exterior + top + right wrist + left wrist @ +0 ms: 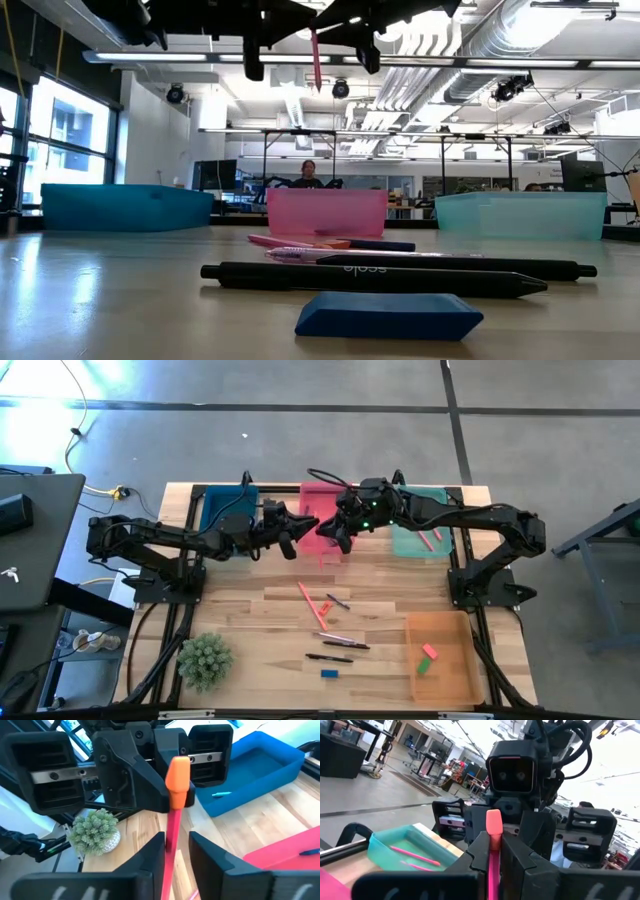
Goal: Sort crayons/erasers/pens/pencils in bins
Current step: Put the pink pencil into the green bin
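Two arms meet above the pink bin with one pink pencil between them.

Nearest in the low view lies a blue eraser (388,315) on the surface (100,300), then the black pens (370,277); behind stand the dark blue bin (125,207), the pink bin (326,212) and the teal bin (520,215). The high view shows the orange bin (440,658) with two erasers inside, and a small green plant (205,658). High over the pink bin, the left end effector (300,530) is closed on the pink pencil (316,58), which hangs upright in the low view. The right end effector (335,532) faces it; in its wrist view its fingers (150,852) stand slightly apart beside the pencil, and I cannot tell if they touch. The left wrist view shows two pink sticks inside the teal bin.
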### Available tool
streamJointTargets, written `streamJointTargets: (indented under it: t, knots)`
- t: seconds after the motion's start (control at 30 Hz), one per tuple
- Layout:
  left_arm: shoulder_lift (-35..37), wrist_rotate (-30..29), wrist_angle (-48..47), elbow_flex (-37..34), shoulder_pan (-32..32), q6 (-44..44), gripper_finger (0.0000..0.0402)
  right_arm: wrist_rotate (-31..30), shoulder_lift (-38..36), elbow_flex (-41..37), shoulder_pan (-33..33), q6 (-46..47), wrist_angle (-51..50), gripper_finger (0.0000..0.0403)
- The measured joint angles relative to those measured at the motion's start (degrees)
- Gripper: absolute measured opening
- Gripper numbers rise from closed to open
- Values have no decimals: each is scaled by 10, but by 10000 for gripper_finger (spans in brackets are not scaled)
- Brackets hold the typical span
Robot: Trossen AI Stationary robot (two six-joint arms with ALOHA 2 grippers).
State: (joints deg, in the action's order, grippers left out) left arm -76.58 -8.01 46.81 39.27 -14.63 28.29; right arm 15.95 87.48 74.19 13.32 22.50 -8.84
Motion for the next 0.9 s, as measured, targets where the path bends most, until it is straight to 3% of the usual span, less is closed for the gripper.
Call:
streamJointTargets:
  t: [0.23, 0.6, 0.9]
  knots:
    - [0, -2, 2, 0, 0, 2, 14, -5, 0, 0, 0, 0, -2, 95]
    - [0, -17, 3, 0, 0, 0, 14, 7, 0, 0, 0, 1, 4, 12]
    - [0, -17, 2, -1, 0, 0, 18, 7, 3, 0, 0, 11, 5, 5]
